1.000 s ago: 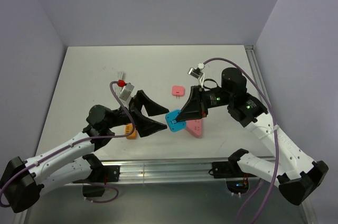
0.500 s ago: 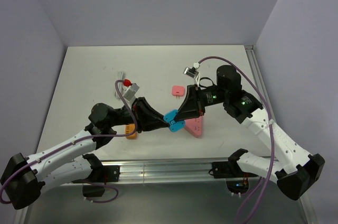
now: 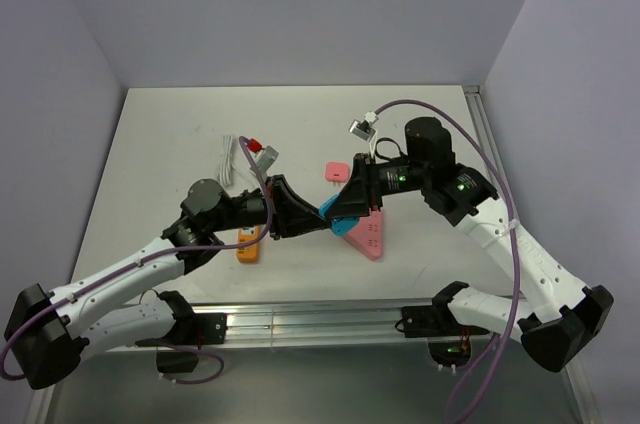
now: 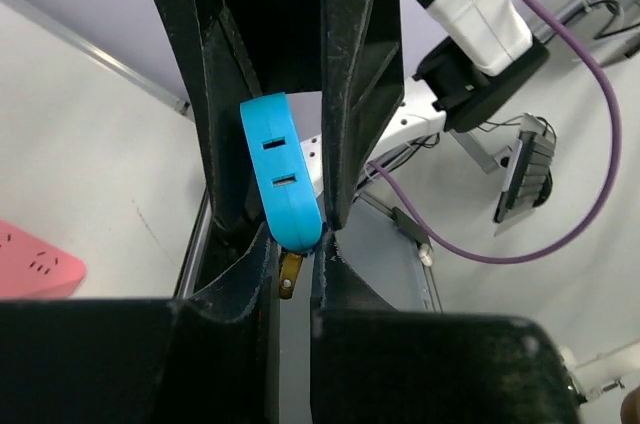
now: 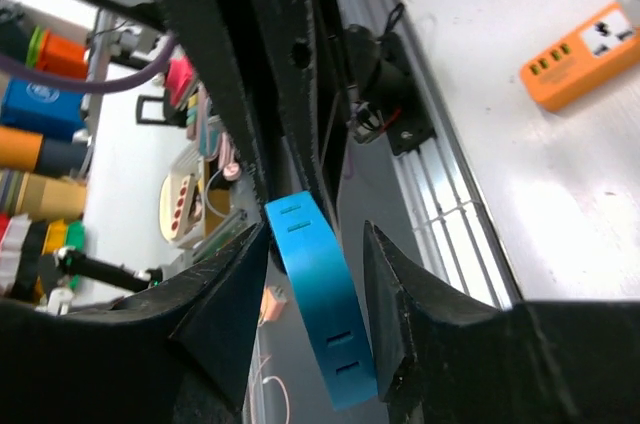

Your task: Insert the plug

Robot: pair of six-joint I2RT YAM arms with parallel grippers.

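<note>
Clamping the plug [image 4: 280, 179] now: left hand [image 4: 292, 259]

Plug [image 4: 282, 179] plain bright blue. Triangular socket block [image 3: 368, 237] pink. Small square plug [image 3: 336, 172] pink. Power strip [image 3: 248, 247] orange. Cables [image 4: 520, 259] purple. Arm links [image 3: 120, 289] white, joints black. Tabletop [image 3: 300, 124] off-white.

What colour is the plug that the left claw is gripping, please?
The plug is bright blue; it shows best in the left wrist view.
</note>
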